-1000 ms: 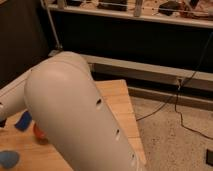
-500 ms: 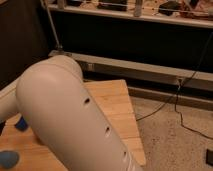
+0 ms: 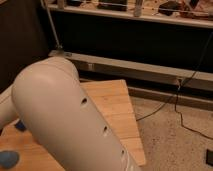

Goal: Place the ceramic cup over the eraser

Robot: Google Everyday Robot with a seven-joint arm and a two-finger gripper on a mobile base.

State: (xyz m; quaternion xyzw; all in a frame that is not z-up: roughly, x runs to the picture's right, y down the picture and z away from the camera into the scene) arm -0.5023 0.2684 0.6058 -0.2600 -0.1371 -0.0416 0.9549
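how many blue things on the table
2: blue object at bottom-left corner, blue patch above it beside the arm. More may be hidden; gripper out of view.

The robot's pale arm (image 3: 65,120) fills the lower left, hiding most of the wooden table (image 3: 117,107); the gripper is out of sight behind it or beyond the frame. A blue shape (image 3: 7,159), bottom left, is cut off by the edge.

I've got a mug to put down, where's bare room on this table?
The table is bare between the white arm and its right edge. Left of the arm, blue items crowd what shows. The gripper is out of view.
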